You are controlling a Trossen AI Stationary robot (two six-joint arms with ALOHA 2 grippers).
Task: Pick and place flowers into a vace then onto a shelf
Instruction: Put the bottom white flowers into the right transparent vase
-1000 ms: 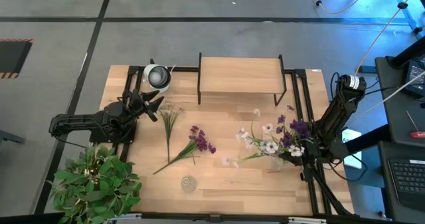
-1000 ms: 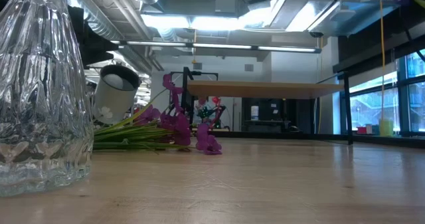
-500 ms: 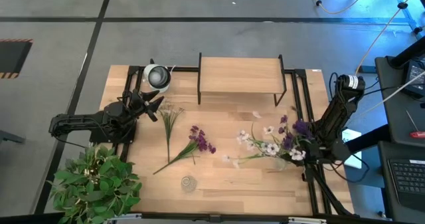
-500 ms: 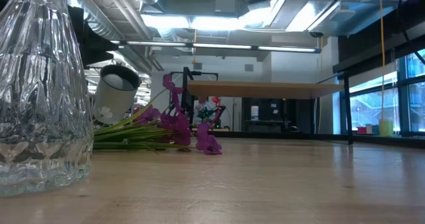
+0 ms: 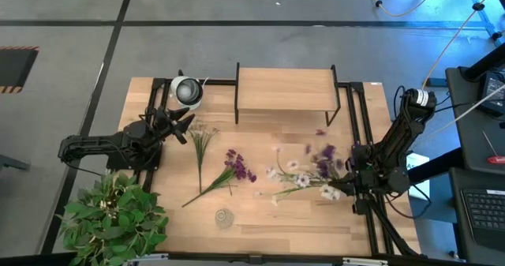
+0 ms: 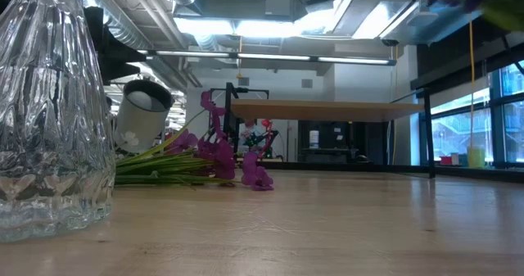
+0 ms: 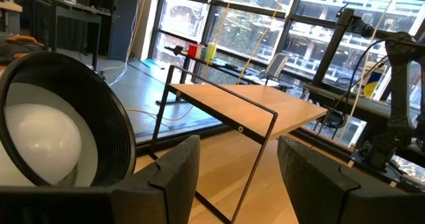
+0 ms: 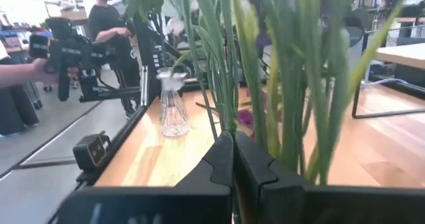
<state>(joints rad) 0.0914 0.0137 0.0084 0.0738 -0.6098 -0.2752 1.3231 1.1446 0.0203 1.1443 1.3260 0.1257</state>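
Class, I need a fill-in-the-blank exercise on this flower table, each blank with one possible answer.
1. The right gripper carries a bunch of ___ above the table.
2. The glass vase stands ___, with nothing in it.
3. The left gripper waits near the lamp with its jaws ___.
4. The shelf has ___ on it.

Missing words: flowers; upright; open; nothing

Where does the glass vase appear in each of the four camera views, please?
High view: glass vase near the table's front edge, left of centre.
Low view: fills the left edge.
Left wrist view: not in it.
Right wrist view: small, beyond the claw.
Shared landmark: the shelf.
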